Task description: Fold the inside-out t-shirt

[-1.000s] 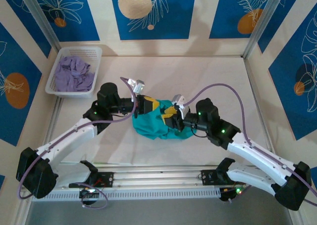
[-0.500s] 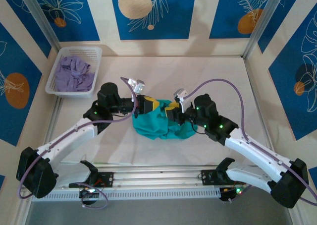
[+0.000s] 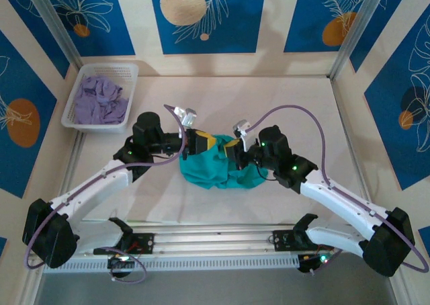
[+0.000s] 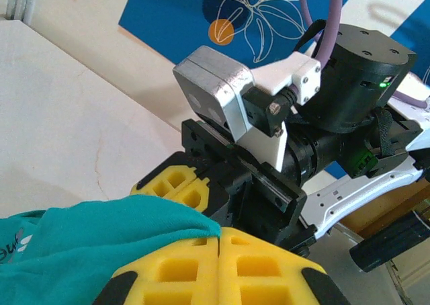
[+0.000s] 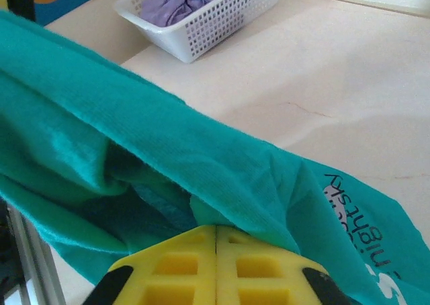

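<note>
The teal-green t-shirt [image 3: 216, 172] lies bunched at the table's middle, its top edge lifted between both arms. My left gripper [image 3: 203, 142] is shut on the shirt's upper left edge; in the left wrist view the yellow fingers [image 4: 220, 234] meet on a fold of teal cloth [image 4: 94, 241]. My right gripper [image 3: 232, 150] is shut on the shirt close beside it. From the right wrist, its closed pads [image 5: 216, 228] pinch the fabric [image 5: 161, 150], which drapes over them, with dark print [image 5: 355, 204] showing. The right gripper's yellow fingers [image 4: 176, 184] face the left wrist camera.
A white basket [image 3: 102, 95] holding the pale lavender garment [image 3: 99, 98] stands at the back left; the right wrist camera sees that basket [image 5: 222, 13] beyond the shirt. Bare table lies to the right and behind. Patterned walls close the sides and back.
The right arm has shifted a little left and back, bringing its gripper nearer the left gripper. The left arm and the shirt's heap have barely moved.
</note>
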Available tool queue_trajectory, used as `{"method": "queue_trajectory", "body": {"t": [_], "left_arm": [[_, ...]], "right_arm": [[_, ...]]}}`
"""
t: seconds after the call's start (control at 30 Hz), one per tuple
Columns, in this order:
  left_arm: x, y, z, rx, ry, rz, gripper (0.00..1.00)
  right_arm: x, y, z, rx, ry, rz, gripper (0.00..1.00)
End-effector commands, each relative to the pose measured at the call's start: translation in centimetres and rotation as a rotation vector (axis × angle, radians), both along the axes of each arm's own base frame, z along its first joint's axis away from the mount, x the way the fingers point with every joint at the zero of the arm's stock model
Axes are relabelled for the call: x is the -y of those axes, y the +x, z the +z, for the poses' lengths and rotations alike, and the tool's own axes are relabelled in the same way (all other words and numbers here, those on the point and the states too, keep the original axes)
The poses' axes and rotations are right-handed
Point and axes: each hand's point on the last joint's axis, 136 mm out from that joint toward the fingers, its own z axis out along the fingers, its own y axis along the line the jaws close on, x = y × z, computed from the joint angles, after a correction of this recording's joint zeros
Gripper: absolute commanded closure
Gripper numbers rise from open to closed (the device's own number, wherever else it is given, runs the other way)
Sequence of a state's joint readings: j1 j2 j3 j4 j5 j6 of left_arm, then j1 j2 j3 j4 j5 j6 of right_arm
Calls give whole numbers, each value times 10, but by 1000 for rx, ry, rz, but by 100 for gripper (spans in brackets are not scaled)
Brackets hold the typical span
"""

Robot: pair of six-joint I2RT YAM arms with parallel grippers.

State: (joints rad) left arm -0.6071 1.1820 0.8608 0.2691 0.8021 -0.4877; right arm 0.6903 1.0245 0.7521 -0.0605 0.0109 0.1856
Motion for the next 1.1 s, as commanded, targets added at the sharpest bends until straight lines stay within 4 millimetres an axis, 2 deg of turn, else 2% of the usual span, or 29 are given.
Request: {"method": "queue_trajectory", "body": {"t": [0.0,0.13,0.33,0.43,0.53,0.7,0.8,0.9,1.07], "left_arm": [[-1,2,-5,23,14,15,100],[-5,5,-8,19,22,42,100],[-10,8,-7,18,26,67,100],[-12,10,-6,18,22,78,100],[-12,12,-7,13,18,84,100],[-11,15,-8,-1,11,84,100],[-11,15,-7,-4,7,81,100],[-11,15,-6,-3,5,84,100],[-12,15,-6,-4,3,82,100]], "right_arm": [[-1,-2,32,45,94,24,98],[11,-7,44,52,151,28,100],[41,-15,72,93,247,-2,100],[51,-18,77,102,265,-16,100],[44,-21,70,71,254,24,99],[18,-24,51,51,163,92,76],[3,-24,38,55,78,106,70],[-4,-17,29,44,22,88,67],[-9,-4,26,38,-2,53,66]]}}
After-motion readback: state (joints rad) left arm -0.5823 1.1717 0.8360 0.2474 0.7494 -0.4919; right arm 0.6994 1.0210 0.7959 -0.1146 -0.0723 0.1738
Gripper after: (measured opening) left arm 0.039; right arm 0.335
